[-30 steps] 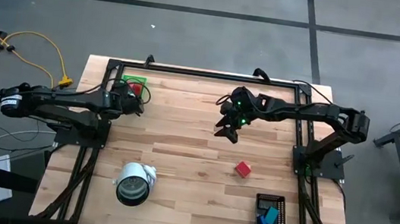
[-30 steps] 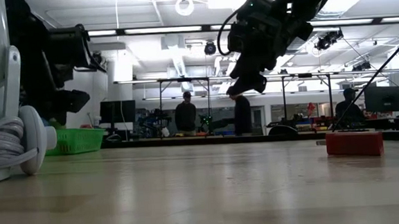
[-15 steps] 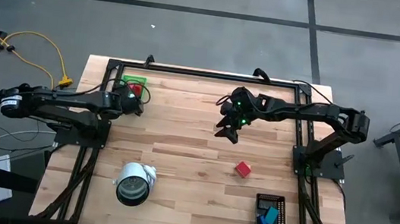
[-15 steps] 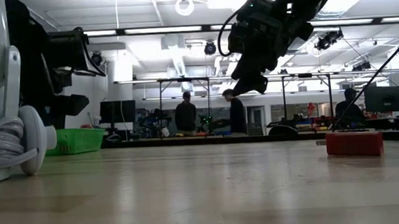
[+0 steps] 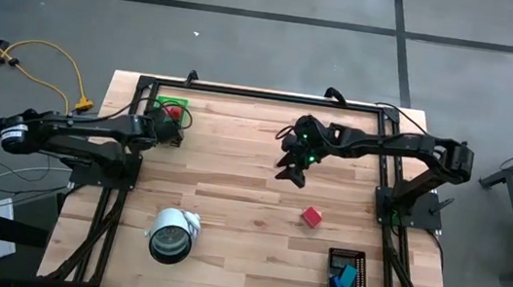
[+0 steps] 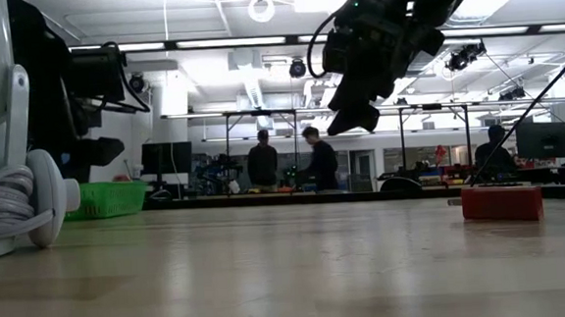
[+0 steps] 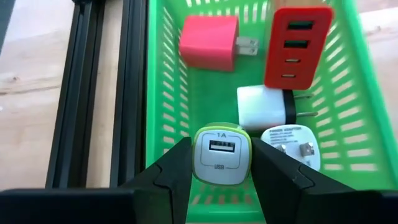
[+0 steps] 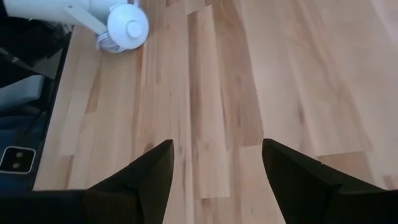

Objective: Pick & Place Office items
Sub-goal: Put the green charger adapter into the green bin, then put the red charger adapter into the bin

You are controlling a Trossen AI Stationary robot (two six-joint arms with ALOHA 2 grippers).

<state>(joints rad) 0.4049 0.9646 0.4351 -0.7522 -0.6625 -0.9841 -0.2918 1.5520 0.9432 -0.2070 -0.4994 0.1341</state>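
Over the green tray (image 5: 169,104) at the table's 11 o'clock corner, the left gripper (image 7: 221,163) pinches a white-and-green USB charger (image 7: 222,155) between its fingers (image 7: 175,174), held just above the tray's inside. Below it lie a pink charger (image 7: 208,42), a red one (image 7: 296,46) and two white plugs (image 7: 261,106). My guess is a drop comes next, straight down

Right gripper (image 5: 291,170) hangs spread and empty over mid-table. A red block (image 5: 311,216) sits toward 5 o'clock from it, far closer to that arm, its long axis unclear. A black tray (image 5: 348,277) with blue bits lies farther at 5 o'clock
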